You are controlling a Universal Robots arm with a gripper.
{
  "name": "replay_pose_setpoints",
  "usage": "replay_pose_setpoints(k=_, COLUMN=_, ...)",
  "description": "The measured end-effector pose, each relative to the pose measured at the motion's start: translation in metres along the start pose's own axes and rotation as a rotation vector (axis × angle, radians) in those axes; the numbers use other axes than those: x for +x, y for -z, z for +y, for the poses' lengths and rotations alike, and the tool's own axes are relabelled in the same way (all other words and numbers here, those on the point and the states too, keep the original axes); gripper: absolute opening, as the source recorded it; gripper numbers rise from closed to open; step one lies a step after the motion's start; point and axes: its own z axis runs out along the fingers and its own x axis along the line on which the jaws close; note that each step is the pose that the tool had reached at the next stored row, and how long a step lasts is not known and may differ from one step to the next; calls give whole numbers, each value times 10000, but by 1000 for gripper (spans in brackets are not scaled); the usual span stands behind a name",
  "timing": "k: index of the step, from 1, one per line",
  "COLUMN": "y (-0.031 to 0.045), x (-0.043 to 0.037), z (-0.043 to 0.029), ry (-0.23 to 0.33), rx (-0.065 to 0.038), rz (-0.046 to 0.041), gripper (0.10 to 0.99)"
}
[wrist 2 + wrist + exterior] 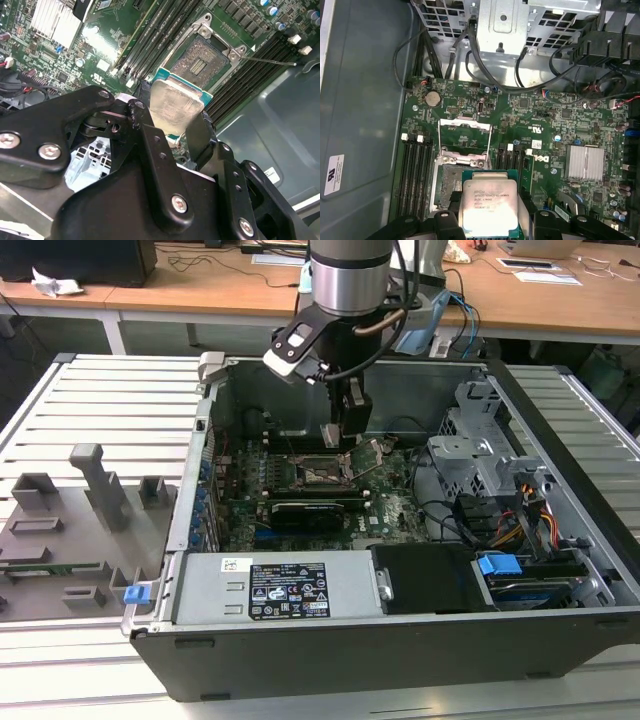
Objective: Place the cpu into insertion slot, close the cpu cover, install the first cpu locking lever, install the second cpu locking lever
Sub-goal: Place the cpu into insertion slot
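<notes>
Clamped by the black two-fingered tool (172,117): the small flat square silvery-tan cpu (487,207), held just above the black-framed, metal-rimmed insertion slot (200,57), only partly over it. Judged mid-placement, first step. Calls for squaring up over the slot and lowering gently.

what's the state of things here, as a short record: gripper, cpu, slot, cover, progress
gripper: gripper shut on the cpu, inside the computer case
cpu: cpu held by two opposite edges, metal face showing, above the board, not seated
slot: insertion slot empty, dark centre exposed
cover: cpu cover swung up, open
progress: cpu not yet placed, cover not closed
</notes>
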Motion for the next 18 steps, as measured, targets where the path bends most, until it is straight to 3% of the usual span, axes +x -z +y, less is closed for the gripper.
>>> replay_pose_setpoints(k=18, y=-50, x=0, z=-4, ry=-1, rx=1, rz=0, gripper=525)
